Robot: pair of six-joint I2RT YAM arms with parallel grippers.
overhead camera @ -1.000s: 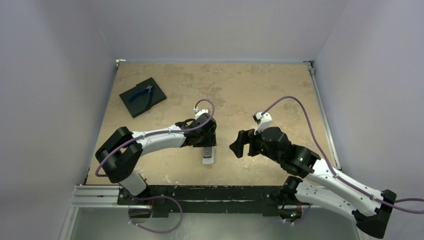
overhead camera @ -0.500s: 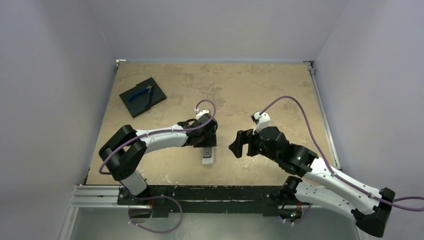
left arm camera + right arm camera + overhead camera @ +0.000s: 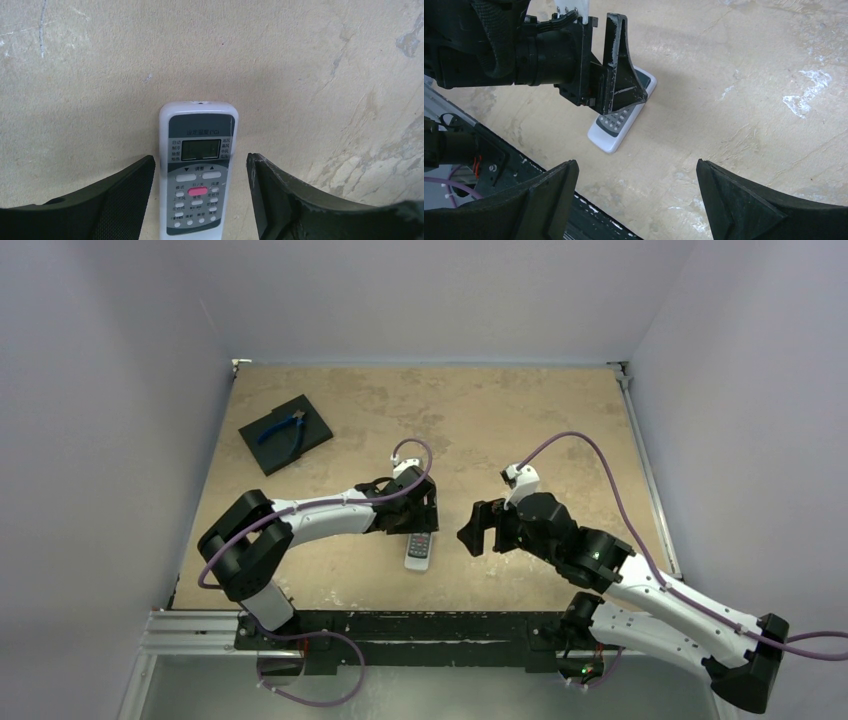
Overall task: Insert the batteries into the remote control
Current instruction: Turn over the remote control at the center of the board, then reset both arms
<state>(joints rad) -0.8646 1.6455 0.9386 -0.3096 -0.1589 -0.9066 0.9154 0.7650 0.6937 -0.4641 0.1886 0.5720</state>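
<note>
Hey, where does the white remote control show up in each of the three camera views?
Top external: the remote control lies just left of centre, in the lower half, under the tip of the left pincer.
Left wrist: bottom centre, buttons up.
Right wrist: left of centre, its middle partly hidden behind the left pincer.
Shared landmark: the left pincer, open on either side of the remote control.
</note>
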